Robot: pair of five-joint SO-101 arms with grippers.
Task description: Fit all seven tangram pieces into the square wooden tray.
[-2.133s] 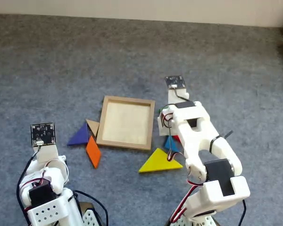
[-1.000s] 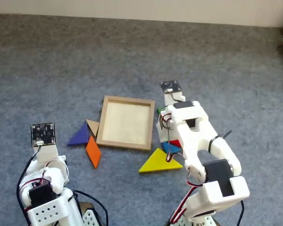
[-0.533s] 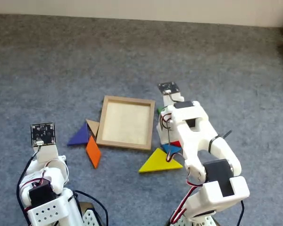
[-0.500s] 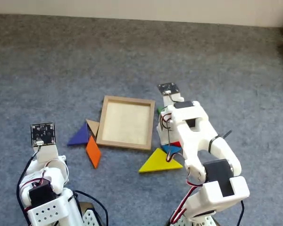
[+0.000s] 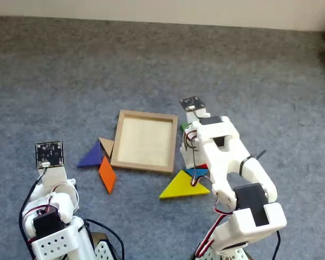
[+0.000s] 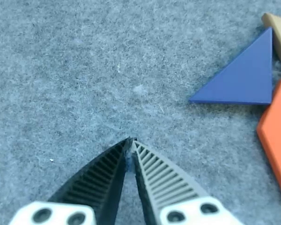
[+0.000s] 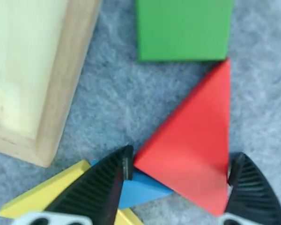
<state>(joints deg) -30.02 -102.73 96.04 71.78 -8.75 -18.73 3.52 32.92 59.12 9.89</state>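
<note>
The light is soft and even. On the grey carpet [image 5: 70, 65] in the high view no shadow has a hard edge. The right arm [image 5: 227, 157] throws only a faint, diffuse shade on the ground under it. The wooden tray [image 5: 141, 164] is pale and bright, without glare. In the right wrist view its floor is the brightest area — nearly washed out — and the red triangle [image 7: 196, 140] is evenly lit.

Smooth pale wooden tray [image 7: 61, 84], matt red triangle [image 7: 192, 140], fuzzy grey cloth tabletop [image 5: 70, 70].
</note>
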